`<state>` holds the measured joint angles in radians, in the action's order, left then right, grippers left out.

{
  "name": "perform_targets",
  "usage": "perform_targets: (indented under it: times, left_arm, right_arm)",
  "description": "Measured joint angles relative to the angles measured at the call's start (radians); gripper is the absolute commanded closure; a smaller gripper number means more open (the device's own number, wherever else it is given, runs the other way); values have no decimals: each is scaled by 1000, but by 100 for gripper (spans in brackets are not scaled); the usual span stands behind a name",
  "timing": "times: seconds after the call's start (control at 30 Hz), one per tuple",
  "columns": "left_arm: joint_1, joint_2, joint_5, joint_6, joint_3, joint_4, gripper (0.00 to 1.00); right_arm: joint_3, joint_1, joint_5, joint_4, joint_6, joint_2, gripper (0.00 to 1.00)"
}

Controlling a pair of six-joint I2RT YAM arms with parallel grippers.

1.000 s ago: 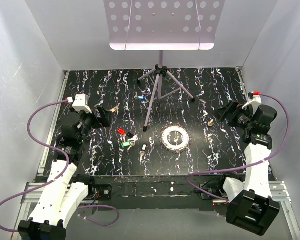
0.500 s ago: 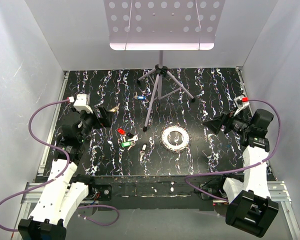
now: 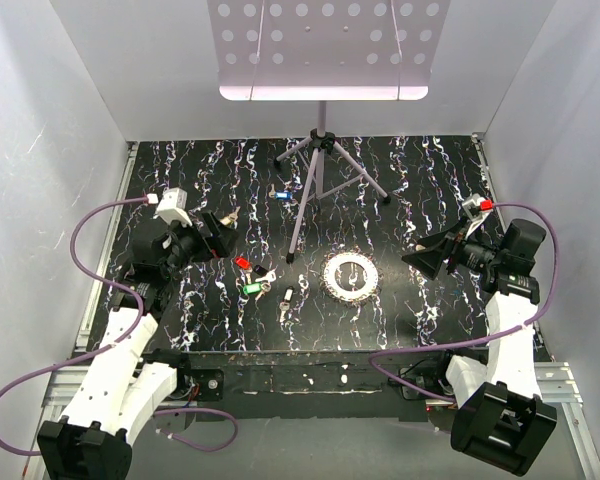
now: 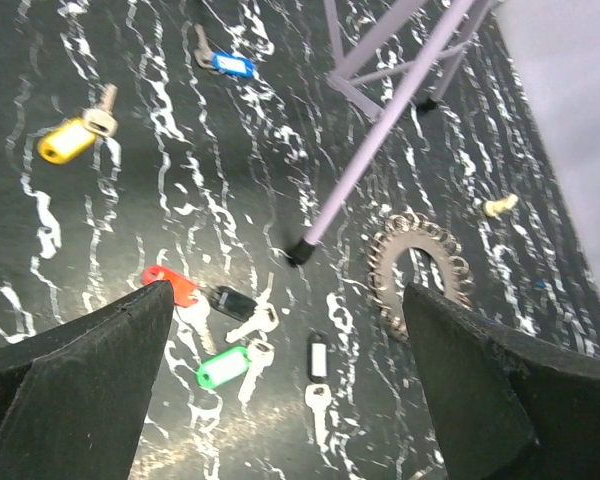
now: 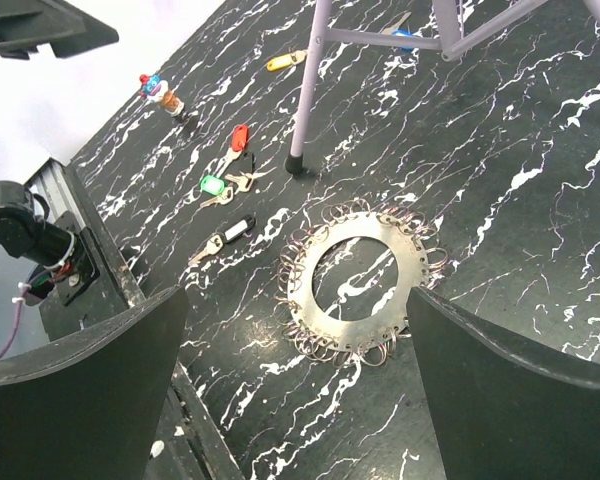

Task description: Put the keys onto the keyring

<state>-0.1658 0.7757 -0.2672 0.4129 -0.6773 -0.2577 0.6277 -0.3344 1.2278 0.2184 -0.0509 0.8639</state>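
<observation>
On the bench: a black top with white veins; all the things of the task lie on it, between the two arms.
The stand: a lilac tripod at the far middle; the foot of one leg comes down between the key cluster and the keyring.
The left pincer: released, jaws wide apart, nothing inside; it hovers at the left, above the bench.
The right pincer: released as well and empty; it hangs at the right, apart from the keyring.
The keyring: a toothed silver ring with small wire loops around its rim, lying flat right of centre.
The keys: the red key, black key and green key lie in a cluster left of centre; a tagged key lies nearer; the blue key is far, by the stand; the yellow key is far left.
The step in hand: as I judge, the approach to a first key. The keys lie flat, so the left pincer should come straight down on one plastic head at the edge of the cluster, clear of the stand leg. The right pincer should steady the keyring by its rim.
</observation>
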Motion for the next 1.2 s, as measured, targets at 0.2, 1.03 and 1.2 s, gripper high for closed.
perform_targets:
  times: [0.2, 1.03, 1.2]
  left_arm:
    - [0, 30, -74, 87, 0, -21, 0]
    - [-101, 500, 194, 125, -156, -138, 40]
    - [-188, 607, 276, 122, -199, -146, 54]
  right_arm:
    - [6, 0, -20, 0, 18, -2, 0]
    - [8, 0, -77, 18, 9, 0, 0]
    - [10, 0, -81, 18, 9, 0, 0]
